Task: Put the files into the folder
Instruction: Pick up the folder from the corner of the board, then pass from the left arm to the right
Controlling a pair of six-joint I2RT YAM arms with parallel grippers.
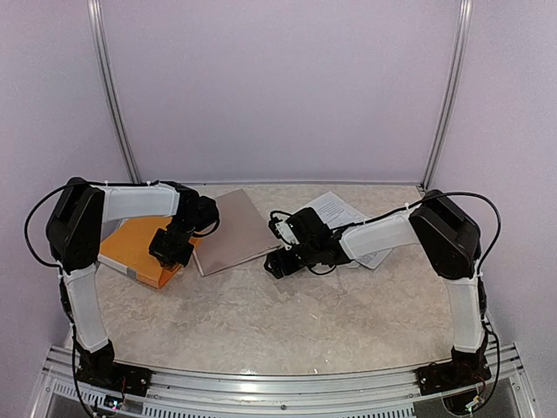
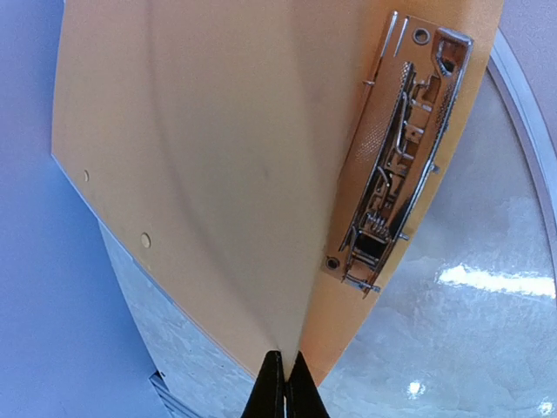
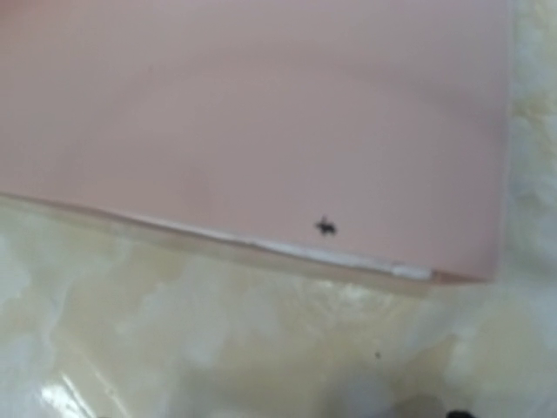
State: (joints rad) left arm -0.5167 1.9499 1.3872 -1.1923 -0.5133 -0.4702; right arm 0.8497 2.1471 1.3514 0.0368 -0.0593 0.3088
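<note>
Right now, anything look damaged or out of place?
Minor only: the folder has its pinkish-grey cover open, with a small black mark and a whitish scuffed strip along one edge. The papers lie skewed, partly under the right arm. Nothing spilled.

No text, label, brand, number or sign is legible in any view. The files (image 1: 336,207) carry blocks of small black print, too small to read. The metal clip (image 2: 396,148) on the folder (image 2: 218,174) shows no readable marking.
</note>
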